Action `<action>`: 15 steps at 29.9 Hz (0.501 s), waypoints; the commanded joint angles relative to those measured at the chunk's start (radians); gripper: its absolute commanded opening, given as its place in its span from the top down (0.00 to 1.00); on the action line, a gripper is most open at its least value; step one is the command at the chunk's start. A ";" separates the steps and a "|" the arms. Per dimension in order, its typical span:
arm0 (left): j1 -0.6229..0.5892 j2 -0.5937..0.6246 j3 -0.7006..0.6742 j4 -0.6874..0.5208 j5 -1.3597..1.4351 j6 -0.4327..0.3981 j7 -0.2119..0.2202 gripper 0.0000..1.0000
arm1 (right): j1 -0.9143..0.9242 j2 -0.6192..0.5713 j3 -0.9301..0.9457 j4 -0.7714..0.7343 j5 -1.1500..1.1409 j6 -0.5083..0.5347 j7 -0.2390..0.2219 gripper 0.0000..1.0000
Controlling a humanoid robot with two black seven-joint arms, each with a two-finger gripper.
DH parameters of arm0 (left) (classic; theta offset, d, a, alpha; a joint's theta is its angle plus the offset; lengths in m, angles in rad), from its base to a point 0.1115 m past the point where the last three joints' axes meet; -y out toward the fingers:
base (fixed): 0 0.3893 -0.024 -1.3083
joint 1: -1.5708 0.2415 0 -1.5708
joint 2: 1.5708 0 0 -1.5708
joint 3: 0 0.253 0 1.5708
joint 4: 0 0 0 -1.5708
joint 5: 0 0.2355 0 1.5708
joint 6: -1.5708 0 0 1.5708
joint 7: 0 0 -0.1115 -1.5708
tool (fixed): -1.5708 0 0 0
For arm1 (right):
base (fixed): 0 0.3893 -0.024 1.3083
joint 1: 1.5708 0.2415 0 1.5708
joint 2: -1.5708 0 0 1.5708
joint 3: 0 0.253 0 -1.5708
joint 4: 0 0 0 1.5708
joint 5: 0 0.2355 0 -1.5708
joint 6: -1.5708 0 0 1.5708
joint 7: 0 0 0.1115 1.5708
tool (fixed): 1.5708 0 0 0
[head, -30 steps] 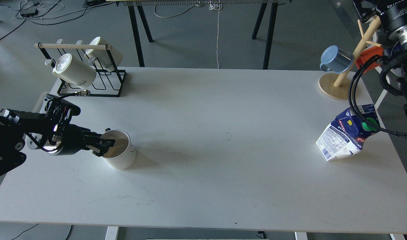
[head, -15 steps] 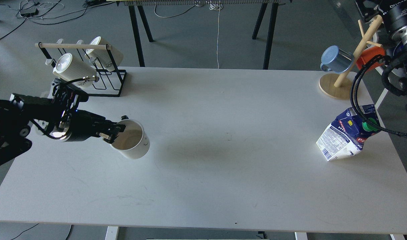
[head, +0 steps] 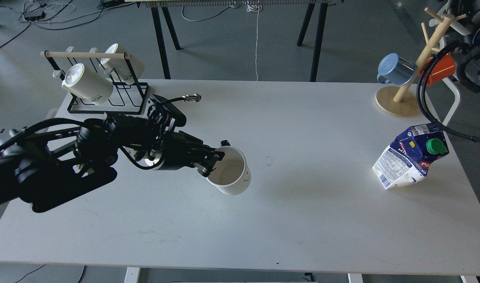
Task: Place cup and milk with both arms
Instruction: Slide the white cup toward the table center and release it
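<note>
Head view. The counter is a white rectangular top that fills most of the frame, with grey floor beyond its far edge.

Directly on it I see three things:
- Upper left of the frame: a black wire rack at the far left corner, carrying two white mugs.
- Upper right: the round wooden base of a mug tree near the far right corner, with a blue mug and an orange one hung on its pegs.
- Right edge, mid-frame: a milk carton, blue and white with a green cap, standing tilted, well apart from the tree base.

A faint mark shows near the counter's centre.
</note>
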 commanded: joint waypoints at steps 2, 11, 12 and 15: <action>0.000 -0.048 0.002 0.014 0.029 0.000 0.026 1.00 | 0.008 0.027 -0.002 -0.001 0.000 0.000 0.000 0.01; -0.018 -0.195 0.002 0.161 0.072 0.000 0.025 0.99 | 0.010 0.025 -0.008 0.005 -0.002 0.000 -0.003 0.01; -0.018 -0.200 0.002 0.166 0.072 0.000 0.025 0.98 | 0.011 0.025 -0.008 0.007 -0.002 0.000 -0.003 0.01; -0.015 -0.209 0.000 0.182 0.072 0.000 0.026 0.96 | 0.011 0.024 -0.010 0.010 -0.002 0.000 -0.004 0.01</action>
